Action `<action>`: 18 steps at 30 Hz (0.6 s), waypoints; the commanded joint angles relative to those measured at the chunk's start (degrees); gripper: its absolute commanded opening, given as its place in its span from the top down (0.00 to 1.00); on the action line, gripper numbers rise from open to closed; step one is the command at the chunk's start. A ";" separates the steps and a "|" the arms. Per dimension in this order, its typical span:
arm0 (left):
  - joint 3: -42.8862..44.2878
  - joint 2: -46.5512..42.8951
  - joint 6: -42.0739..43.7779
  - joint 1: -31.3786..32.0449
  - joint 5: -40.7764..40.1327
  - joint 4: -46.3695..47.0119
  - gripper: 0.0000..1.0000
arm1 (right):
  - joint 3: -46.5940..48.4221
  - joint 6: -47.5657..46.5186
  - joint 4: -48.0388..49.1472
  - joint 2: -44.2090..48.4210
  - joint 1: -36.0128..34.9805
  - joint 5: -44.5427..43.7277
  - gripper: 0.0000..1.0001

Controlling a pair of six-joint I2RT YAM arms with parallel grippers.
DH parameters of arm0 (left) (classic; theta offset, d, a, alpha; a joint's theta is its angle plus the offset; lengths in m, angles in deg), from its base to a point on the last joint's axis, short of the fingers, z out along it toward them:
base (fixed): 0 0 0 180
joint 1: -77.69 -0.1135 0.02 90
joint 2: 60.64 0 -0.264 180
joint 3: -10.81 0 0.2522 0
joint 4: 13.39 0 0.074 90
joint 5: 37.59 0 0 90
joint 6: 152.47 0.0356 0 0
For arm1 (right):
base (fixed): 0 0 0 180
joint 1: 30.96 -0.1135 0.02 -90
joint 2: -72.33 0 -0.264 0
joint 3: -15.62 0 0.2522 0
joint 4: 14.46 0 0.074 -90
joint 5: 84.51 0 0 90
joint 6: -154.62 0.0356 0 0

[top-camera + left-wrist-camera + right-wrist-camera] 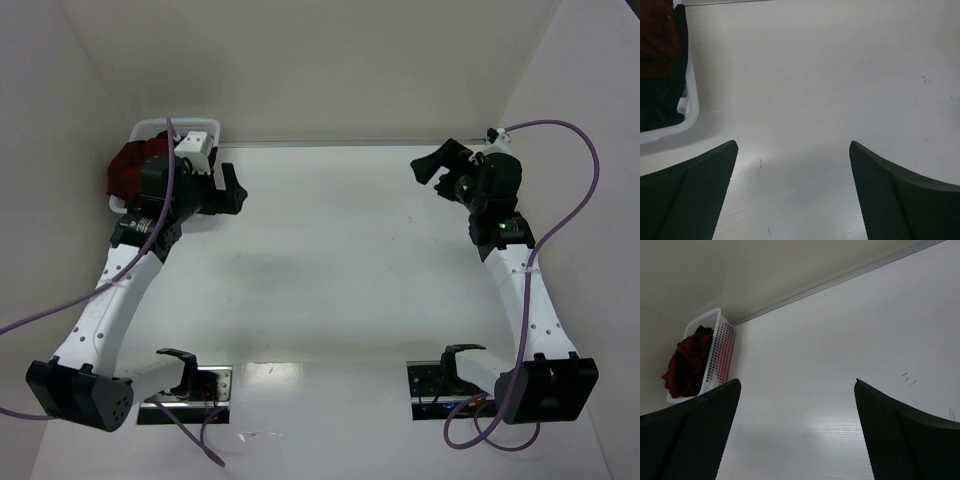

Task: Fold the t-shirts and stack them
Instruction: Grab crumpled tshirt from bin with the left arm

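Note:
A dark red t-shirt point(128, 167) lies bunched in the white mesh basket point(150, 128) at the far left; it also shows in the right wrist view point(686, 365) and the left wrist view point(657, 35). Dark cloth point(660, 102) lies under it in the basket; I cannot tell if it is the black t-shirt. My left gripper point(236, 190) is open and empty just right of the basket, over bare table point(792, 150). My right gripper point(428, 165) is open and empty at the far right point(797, 385).
The white basket's rim point(690, 112) is at the left gripper's left side. White walls enclose the table on the left, back and right. Purple cables trail from both arms.

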 commanded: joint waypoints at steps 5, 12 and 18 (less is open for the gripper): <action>-1.07 -1.95 0.82 0.11 -1.38 0.89 0.00 | 0.14 -0.88 -0.20 1.45 -0.15 -0.63 0.00; 4.36 4.26 -2.16 0.11 -14.73 0.81 0.00 | 1.28 -2.90 -0.38 0.14 -0.15 -0.81 0.00; 18.16 18.06 -6.20 -6.47 -21.87 -1.74 0.00 | 3.64 -1.85 2.26 -4.60 -0.93 2.00 0.00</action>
